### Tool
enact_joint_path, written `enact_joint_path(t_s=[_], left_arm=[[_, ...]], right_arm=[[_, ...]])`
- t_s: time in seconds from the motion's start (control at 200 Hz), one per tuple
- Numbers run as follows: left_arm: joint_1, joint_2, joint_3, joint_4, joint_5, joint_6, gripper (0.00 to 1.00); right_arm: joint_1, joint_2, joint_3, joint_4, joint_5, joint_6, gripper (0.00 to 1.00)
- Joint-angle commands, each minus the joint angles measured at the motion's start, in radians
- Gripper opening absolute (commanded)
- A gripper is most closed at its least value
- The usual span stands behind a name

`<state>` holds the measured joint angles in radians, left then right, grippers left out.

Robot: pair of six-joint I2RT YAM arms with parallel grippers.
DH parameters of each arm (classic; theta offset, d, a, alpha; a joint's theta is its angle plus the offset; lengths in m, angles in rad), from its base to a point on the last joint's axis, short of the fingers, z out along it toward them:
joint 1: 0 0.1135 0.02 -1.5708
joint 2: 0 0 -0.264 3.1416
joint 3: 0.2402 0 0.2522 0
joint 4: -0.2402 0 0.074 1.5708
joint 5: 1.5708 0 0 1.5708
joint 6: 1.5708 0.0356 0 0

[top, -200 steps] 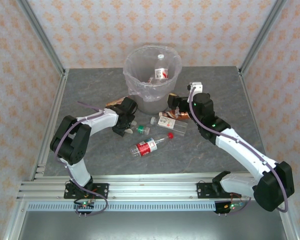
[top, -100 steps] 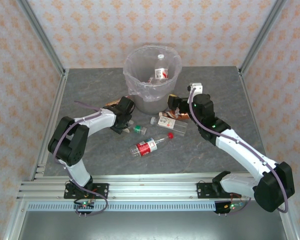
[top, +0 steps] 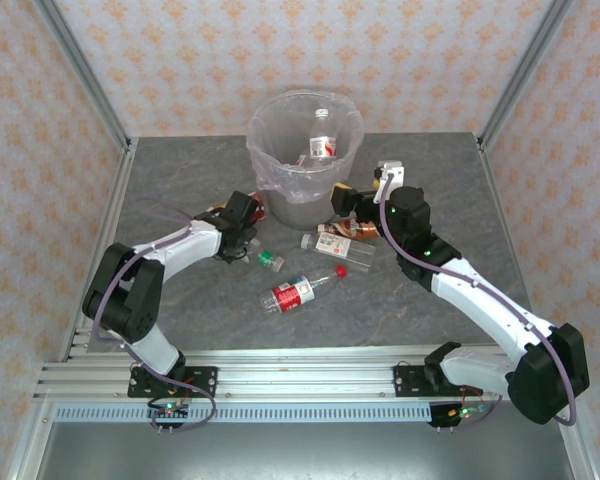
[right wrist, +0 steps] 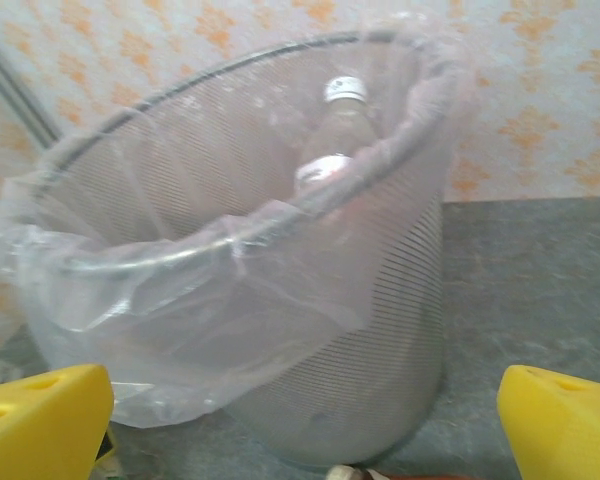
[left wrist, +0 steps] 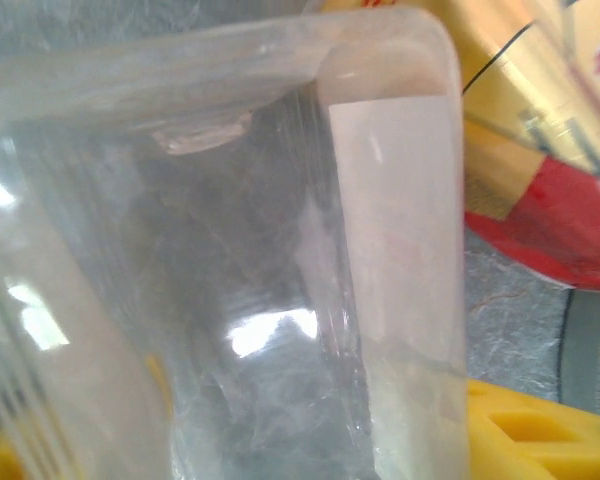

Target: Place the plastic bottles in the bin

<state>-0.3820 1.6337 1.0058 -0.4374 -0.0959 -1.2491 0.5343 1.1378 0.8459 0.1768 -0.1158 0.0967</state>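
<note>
The left jaws sit low on the grey stone-patterned worktop (top: 220, 310), just left of the round translucent greyish bin lined with a crinkly clear bag (top: 280, 185). A small clear plastic bottle with a green cap (top: 270, 261) lies on its side between them, its capped end sticking out toward the near right. In the left wrist view the bottle's clear body spans the whole space from one yellow fingertip (left wrist: 540, 435) to the other. The jaws therefore stand well apart, one on each side of it, but I cannot tell whether they actually pinch it. Just beyond it lies another bottle with a yellow-and-red label (left wrist: 540, 150).

The right jaws stand wide apart with nothing between them. Their yellow fingertips (right wrist: 45, 415) sit in the two lower corners of the right wrist view, facing the bin's wall from close by on its right. Near them on the worktop lie a clear bottle with a white cap and a mostly white label (top: 337, 245) and, just beside it, an orange-labelled bottle (top: 362, 228). Nearer the arm bases, apart from both pairs of jaws, a red-labelled bottle with a red cap (top: 298, 293) lies on its side. Inside the bin, white-capped bottles (top: 323, 146) lean toward the far wall.
</note>
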Motion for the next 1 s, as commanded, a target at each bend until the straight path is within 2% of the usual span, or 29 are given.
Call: enact_joint_path(t_s=[0.0, 0.41, 0.651, 0.996], left_arm=[[0.014, -0.068, -0.017, 0.037, -0.06, 0.087, 0.51], [0.038, -0.227, -0.013, -0.015, -0.144, 0.195, 0.5], [0.048, -0.335, 0.006, -0.064, -0.254, 0.27, 0.49], [0.065, -0.411, 0.08, -0.077, -0.279, 0.41, 0.49]], right_arm=[[-0.002, -0.003, -0.021, 0.109, -0.129, 0.01, 0.99], [-0.001, 0.0, -0.024, 0.136, -0.135, 0.022, 0.99], [-0.002, -0.001, -0.037, 0.159, -0.105, 0.033, 0.99], [-0.002, -0.011, -0.049, 0.17, -0.098, 0.041, 0.99]])
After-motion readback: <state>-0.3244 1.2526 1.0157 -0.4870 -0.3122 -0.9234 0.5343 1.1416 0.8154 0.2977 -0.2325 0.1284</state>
